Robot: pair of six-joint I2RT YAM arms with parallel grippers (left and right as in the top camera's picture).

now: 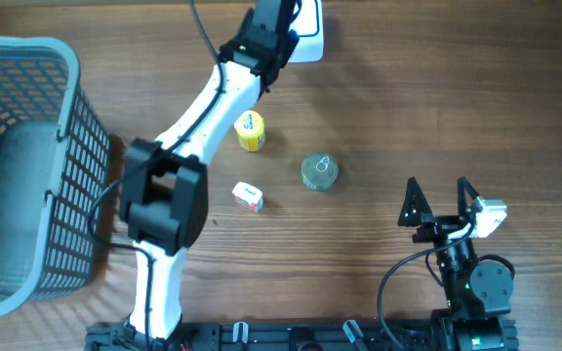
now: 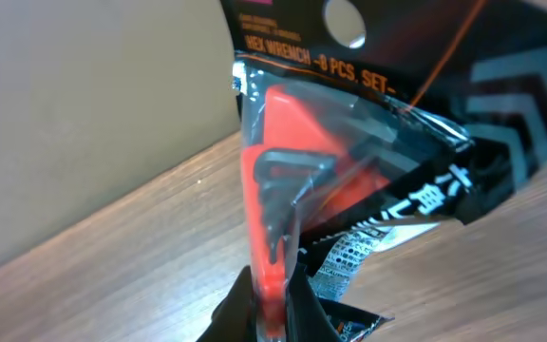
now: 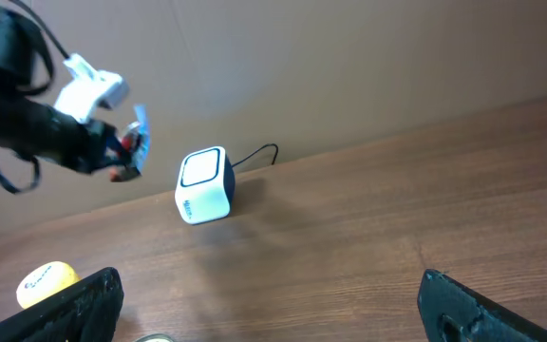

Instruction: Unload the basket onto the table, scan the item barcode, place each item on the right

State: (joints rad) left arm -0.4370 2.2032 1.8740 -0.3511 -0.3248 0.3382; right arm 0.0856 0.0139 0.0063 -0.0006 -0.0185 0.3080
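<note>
Overhead: bare table [image 1: 476,88] is lying open at centre and right, and a basket [image 1: 27,166] is filling the left edge. A yellow container [image 1: 250,131], carton [image 1: 248,196] and tin [image 1: 319,171] are sitting mid-frame, well apart from the right gripper [image 1: 438,185], which is gaping empty at lower right. The left gripper [image 1: 283,21] is hovering at the top edge beside the white scanner [image 1: 308,39].

Left wrist: its fingers [image 2: 231,318] are clamping the hex wrench pack [image 2: 349,161] upright, mid-frame.

Right wrist: the pack is hanging upper left, near the scanner.

One grey basket [image 1: 66,58], one white scanner [image 3: 205,185], one hex wrench pack [image 2: 292,142], one yellow bottle [image 1: 250,131], one small white carton [image 1: 248,196], one round tin [image 1: 319,171]. Two grippers: the left gripper [image 2: 272,309] and the right gripper [image 1: 438,183].
</note>
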